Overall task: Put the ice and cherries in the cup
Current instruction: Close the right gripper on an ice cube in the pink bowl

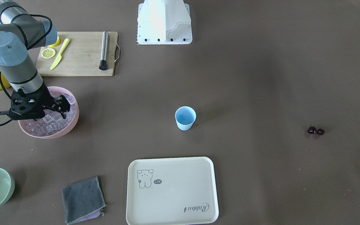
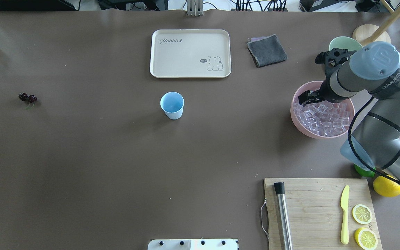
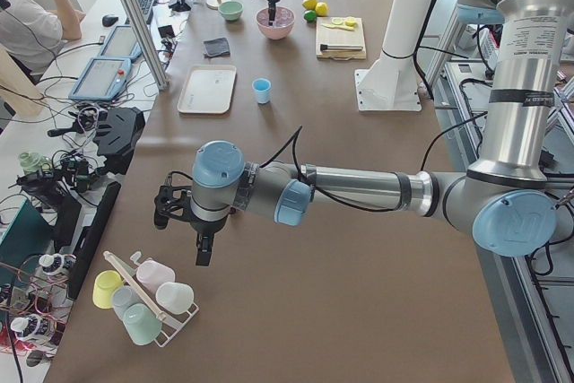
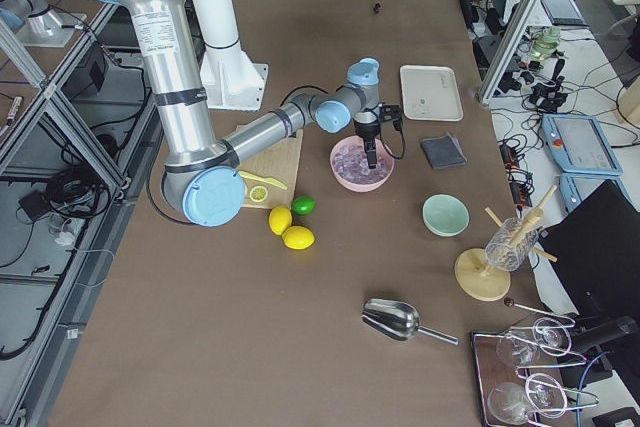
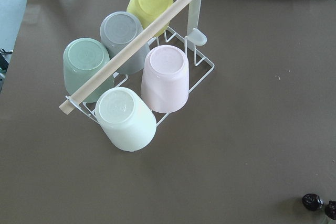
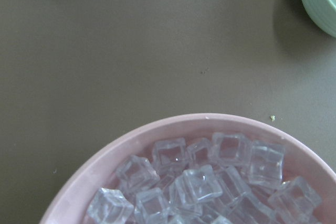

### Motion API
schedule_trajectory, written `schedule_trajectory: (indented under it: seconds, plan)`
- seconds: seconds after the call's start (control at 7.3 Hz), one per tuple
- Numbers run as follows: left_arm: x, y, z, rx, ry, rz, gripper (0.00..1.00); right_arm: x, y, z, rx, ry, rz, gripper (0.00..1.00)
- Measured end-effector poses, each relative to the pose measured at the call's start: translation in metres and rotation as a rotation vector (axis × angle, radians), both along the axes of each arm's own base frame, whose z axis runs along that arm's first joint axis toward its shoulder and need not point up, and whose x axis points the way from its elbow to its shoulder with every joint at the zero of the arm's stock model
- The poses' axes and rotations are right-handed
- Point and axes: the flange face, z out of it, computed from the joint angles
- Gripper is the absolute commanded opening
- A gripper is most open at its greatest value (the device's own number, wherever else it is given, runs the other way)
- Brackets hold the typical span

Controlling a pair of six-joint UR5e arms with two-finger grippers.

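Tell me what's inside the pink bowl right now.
Clear ice cubes fill the pink bowl, with the right gripper down among them. The gripper covers the cubes beneath it, so any grasp is hidden.

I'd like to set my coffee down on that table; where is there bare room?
The widest bare stretch lies between the light blue cup and the cherries. Bare too: between the cup and the cutting board. Crowded: the side with the pink bowl, where the right gripper hangs over the ice, near the gray cloth and pale green bowl.
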Motion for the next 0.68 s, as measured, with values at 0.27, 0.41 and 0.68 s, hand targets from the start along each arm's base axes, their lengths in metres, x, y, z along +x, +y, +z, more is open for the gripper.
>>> schedule_trajectory:
  seconds: [0.27,0.41,0.68]
  plan:
    - [0.000,0.000,-0.001,0.009,-0.001,0.000,0.98,-0.007,0.003,0.009,-0.008,0.020,0.002,1.00]
    - [0.000,0.000,-0.002,0.011,-0.001,-0.001,0.98,-0.009,0.004,0.013,-0.010,0.030,0.003,0.97]
    - [0.000,0.000,-0.004,0.017,-0.001,0.000,0.98,-0.011,0.007,0.017,-0.008,0.041,0.003,0.29]
